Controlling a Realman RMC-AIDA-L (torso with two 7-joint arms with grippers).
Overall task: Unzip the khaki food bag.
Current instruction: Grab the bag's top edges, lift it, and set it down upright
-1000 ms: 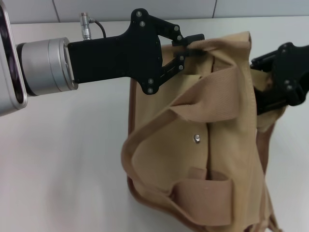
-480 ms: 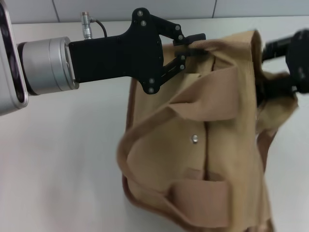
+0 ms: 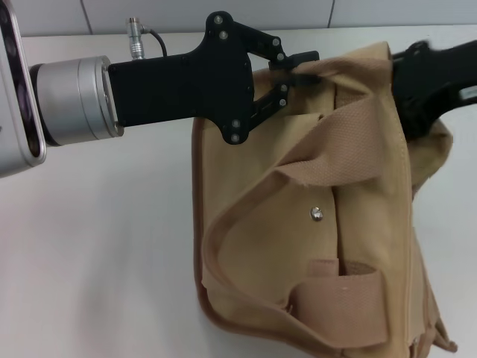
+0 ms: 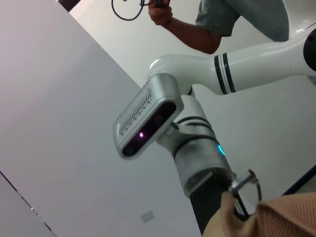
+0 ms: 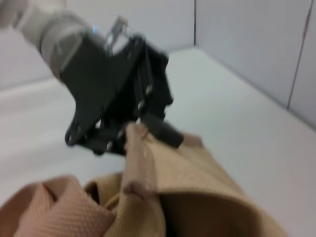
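Note:
The khaki food bag (image 3: 298, 224) stands upright on the white table, its wide handle (image 3: 335, 149) drooping across the front above a small metal snap (image 3: 317, 214). My left gripper (image 3: 298, 68) is shut on the bag's top left corner. The right wrist view shows the same pinch, the left gripper (image 5: 143, 133) clamped on the tan fabric (image 5: 187, 197). My right gripper (image 3: 421, 89) is pressed against the bag's top right edge, and the fabric hides its fingers. The zipper itself does not show. The left wrist view catches the right arm (image 4: 197, 163) above a piece of the bag (image 4: 276, 219).
The white table (image 3: 97, 246) stretches out left of the bag, and a pale panelled wall (image 3: 186, 15) runs along the back. A person (image 4: 212, 24) stands behind the right arm in the left wrist view.
My right gripper has moved sideways at the bag's top right edge. The bag's body has swung to the right. The left gripper has kept its hold in place.

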